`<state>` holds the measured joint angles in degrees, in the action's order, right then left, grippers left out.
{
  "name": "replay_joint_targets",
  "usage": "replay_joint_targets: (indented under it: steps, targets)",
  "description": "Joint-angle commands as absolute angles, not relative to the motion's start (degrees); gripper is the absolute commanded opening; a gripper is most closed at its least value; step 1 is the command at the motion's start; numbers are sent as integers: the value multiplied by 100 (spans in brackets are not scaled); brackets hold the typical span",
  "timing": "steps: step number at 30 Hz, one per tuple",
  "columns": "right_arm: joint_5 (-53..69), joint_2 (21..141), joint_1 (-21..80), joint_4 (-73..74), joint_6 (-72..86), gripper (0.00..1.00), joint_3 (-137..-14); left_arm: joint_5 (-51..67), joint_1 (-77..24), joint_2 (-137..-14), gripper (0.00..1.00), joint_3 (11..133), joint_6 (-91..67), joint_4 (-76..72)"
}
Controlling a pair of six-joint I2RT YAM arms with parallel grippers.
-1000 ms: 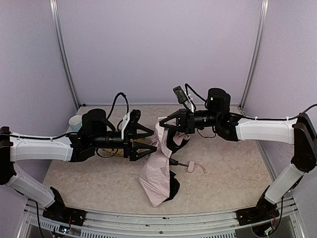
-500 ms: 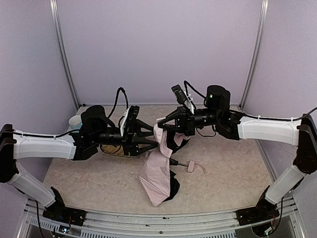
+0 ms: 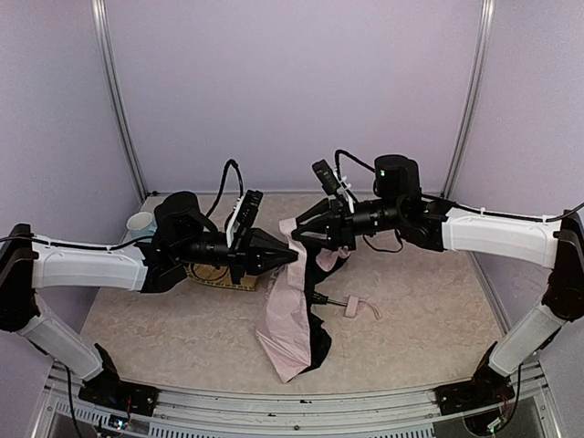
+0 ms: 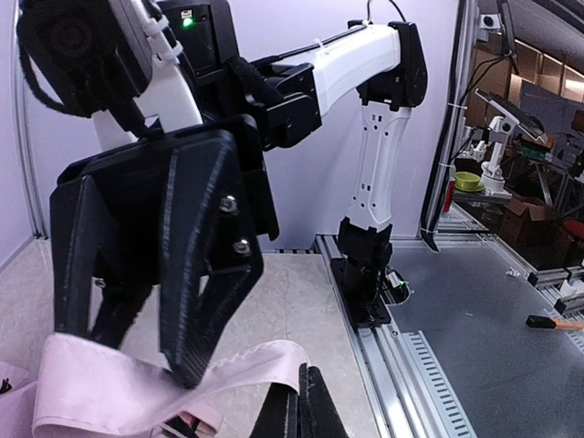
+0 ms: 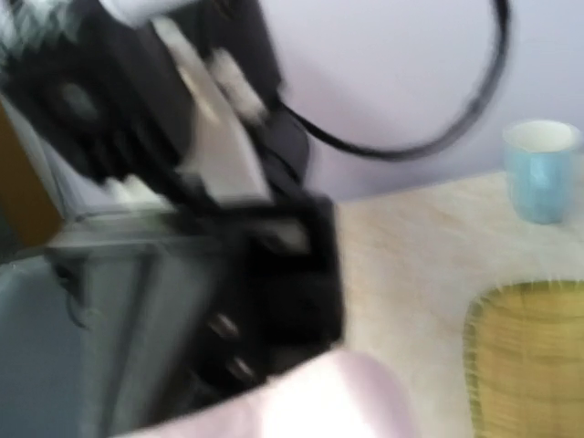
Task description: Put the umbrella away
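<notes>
The umbrella (image 3: 285, 315) is a pale pink fabric bundle draped from between the two grippers down to the table. Its pink handle (image 3: 332, 300) and wrist strap (image 3: 358, 308) lie to the right. My left gripper (image 3: 294, 258) is shut on an upper edge of the pink fabric; in the left wrist view its closed fingertips (image 4: 306, 406) pinch the fabric strip (image 4: 246, 360). My right gripper (image 3: 297, 233) faces it from the right, jaws parted, with the fabric passing between its fingers (image 4: 196, 274). The right wrist view is blurred and shows pink fabric (image 5: 338, 401).
A woven yellow mat (image 3: 214, 276) lies under the left arm and also shows as the mat (image 5: 529, 365) in the right wrist view. A pale blue cup (image 3: 139, 224) stands at the back left. Purple walls close in the back and sides.
My left gripper has moved right to the fabric and gone from open to shut on it. My right gripper's jaws have parted from their earlier shut grip on the fabric.
</notes>
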<state>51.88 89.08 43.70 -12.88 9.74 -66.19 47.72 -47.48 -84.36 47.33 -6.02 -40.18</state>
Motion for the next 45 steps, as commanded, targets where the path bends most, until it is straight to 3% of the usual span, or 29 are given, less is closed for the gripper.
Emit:
replay_joint_targets:
  steps: [1,6,11,25,27,36,41,45]
  targets:
    - [3540,8468,4270,439,-330,50,-6651,4643,-4637,-7844,0,4587,-442,-3286]
    - [1891,8353,4123,1209,-1023,62,-5944,4347,-4640,-6880,0,4337,2,-2515]
    - [1666,9027,4122,1258,-1314,65,-5675,4099,-4693,-6268,0,4280,414,-1993]
    - [1744,10636,4307,1029,-1826,57,-5736,3862,-4745,-5923,0,4234,476,-1600]
    - [1482,10821,4352,1130,-1853,53,-5781,3855,-4745,-5915,0,4259,484,-1579]
    - [664,10608,4358,831,-1860,0,-5547,3880,-4755,-5777,0,4331,589,-1361]
    - [763,9901,4050,125,-1530,0,-5351,3884,-4781,-5773,0,4329,755,-1136]
    - [1521,9020,3387,-580,-1112,0,-5139,3866,-4789,-5968,0,4239,1009,-991]
